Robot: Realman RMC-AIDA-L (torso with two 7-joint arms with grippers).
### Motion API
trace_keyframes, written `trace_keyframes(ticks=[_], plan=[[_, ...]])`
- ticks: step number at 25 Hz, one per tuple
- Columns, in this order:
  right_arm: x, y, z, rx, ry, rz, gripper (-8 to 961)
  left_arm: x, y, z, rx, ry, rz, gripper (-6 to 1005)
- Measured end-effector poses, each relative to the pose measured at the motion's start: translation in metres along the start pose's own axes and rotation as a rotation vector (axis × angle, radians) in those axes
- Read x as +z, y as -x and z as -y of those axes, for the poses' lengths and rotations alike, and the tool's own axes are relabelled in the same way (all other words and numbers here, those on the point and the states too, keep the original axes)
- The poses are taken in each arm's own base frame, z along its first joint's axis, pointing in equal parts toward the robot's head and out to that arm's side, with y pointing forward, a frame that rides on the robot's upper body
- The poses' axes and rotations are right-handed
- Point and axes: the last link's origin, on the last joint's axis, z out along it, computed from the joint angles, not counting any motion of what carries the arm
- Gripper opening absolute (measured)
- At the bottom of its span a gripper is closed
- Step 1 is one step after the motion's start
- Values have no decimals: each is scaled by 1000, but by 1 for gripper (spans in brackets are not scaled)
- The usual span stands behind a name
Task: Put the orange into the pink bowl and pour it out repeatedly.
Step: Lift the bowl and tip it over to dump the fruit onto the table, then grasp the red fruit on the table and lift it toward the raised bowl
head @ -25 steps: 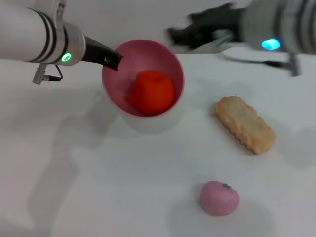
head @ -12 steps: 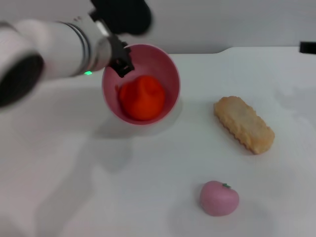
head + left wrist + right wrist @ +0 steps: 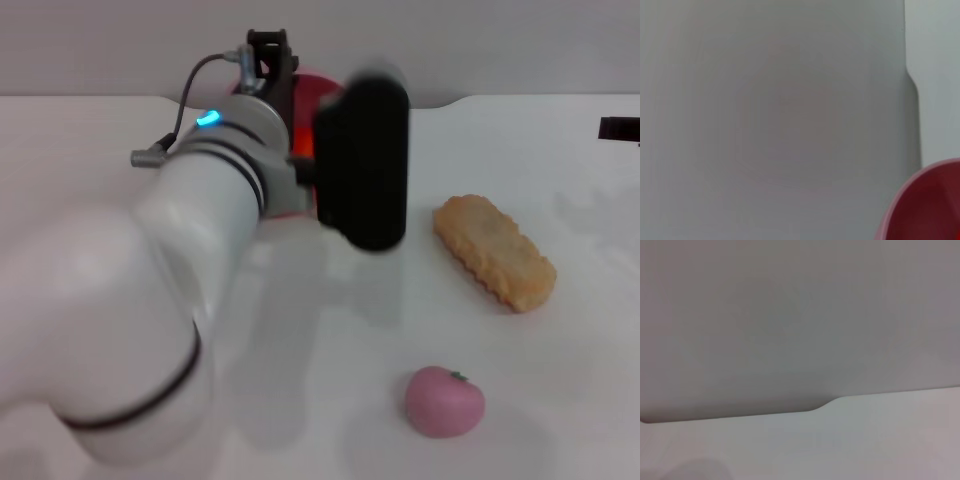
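In the head view my left arm fills the left and middle and hides most of the pink bowl [image 3: 316,80]. Only slivers of the bowl show beside the wrist, raised above the table's far edge. A patch of the orange [image 3: 302,140] shows inside it, between the arm and the black wrist housing. My left gripper holds the bowl by its rim. The bowl's rim also shows close up in the left wrist view [image 3: 927,205]. Of my right gripper [image 3: 620,128] only a dark tip shows, at the far right edge, away from the bowl.
A beige ridged biscuit toy [image 3: 494,250] lies to the right of the bowl. A small pink peach-like toy [image 3: 444,400] sits near the front. The white table [image 3: 560,400] ends at a grey wall behind; the right wrist view shows only the table edge and the wall.
My left arm has swung up and towards the camera with the bowl, which is now raised and mostly hidden. The right arm has withdrawn to the right edge.
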Motion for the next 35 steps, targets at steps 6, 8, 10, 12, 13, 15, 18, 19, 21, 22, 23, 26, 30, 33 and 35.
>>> trace_keyframes(ticks=[6,8,10,12,13,15,18,19,21,22,23,26,30,33,35], plan=[[3,0,-4,-8,10,-7,539,-8,-8,-10,170,-94,-14,43],[4,-1,-4,-8,12,-11,539,-10,-9,-18,274,-141,-17,42],[4,-1,-4,-7,12,-13,539,-10,-9,-18,274,-141,-17,42],[5,-1,-4,-6,14,-15,538,-11,-10,-21,328,-177,-18,42],[6,-1,-5,-6,16,-16,538,-11,-10,-21,328,-177,-18,42],[7,-1,-5,-6,19,-20,537,-15,-16,-27,385,-217,-41,42],[9,0,-7,-13,27,-23,537,-16,-17,-29,394,-219,-47,42],[10,-1,-8,-13,31,-24,537,-14,-17,-27,324,-215,-49,42],[12,-1,-9,-17,39,-29,537,-12,-15,-23,259,-213,-43,42],[12,-1,-10,-24,43,-29,538,-10,-11,-11,108,-197,-29,42],[13,0,-12,-37,54,-29,538,-9,-8,-6,44,-185,-19,42],[16,0,-24,-70,107,-28,538,-4,14,20,-257,-124,49,42],[24,2,-41,-113,161,-36,538,4,54,44,-626,2,188,42],[31,2,-56,-153,193,-45,538,6,71,48,-749,57,256,42],[38,1,-68,-186,215,-49,538,6,84,51,-836,92,304,42]])
